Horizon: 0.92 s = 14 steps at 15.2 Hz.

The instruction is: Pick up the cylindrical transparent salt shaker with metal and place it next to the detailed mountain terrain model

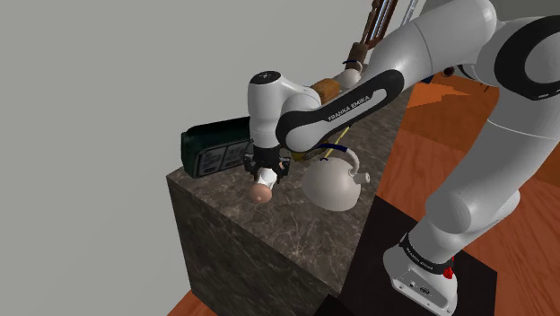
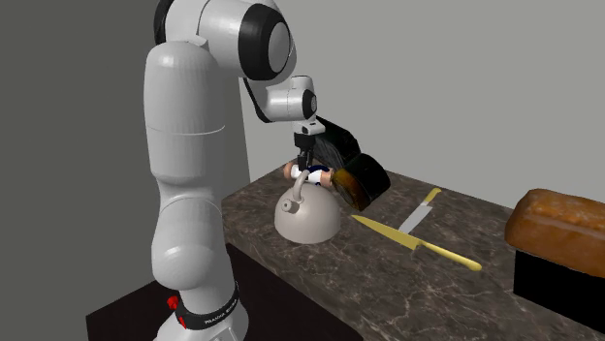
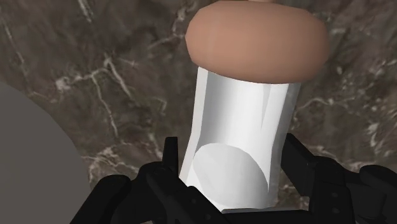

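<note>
My gripper is shut on the salt shaker, a white cylinder with a rounded brown cap. In the wrist view the black fingers clasp the shaker's white body from both sides, and the cap points away from the hand toward the marble counter. The second exterior view has the gripper and shaker just behind the kettle's handle. The brown terrain model sits on a dark base at that view's far right, well away from the gripper.
A grey kettle stands right beside the gripper. A dark green box lies behind it on the counter. Two knives lie between the kettle and the terrain model, one of them a yellow-handled knife. The counter's edge is close to the shaker.
</note>
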Motion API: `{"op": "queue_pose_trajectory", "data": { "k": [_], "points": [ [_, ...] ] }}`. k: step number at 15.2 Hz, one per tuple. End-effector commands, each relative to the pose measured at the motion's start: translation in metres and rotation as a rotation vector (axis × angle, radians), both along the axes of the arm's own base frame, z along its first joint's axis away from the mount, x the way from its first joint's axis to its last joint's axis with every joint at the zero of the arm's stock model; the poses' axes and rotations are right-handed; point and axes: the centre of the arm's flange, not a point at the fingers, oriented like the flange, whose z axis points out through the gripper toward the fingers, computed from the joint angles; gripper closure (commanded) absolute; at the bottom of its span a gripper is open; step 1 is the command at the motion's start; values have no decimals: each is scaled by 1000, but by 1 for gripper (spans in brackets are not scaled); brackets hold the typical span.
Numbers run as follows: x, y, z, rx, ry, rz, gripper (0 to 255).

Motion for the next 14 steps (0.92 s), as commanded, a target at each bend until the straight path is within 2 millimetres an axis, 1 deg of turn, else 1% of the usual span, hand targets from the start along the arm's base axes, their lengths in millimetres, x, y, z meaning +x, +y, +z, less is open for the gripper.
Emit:
{"op": "queue_pose_trajectory", "data": {
  "k": [1,7,14],
  "points": [
    [0,0,0,0,0,0,255],
    [0,0,0,0,0,0,255],
    [0,0,37,0,0,0,255]
  ]
}}
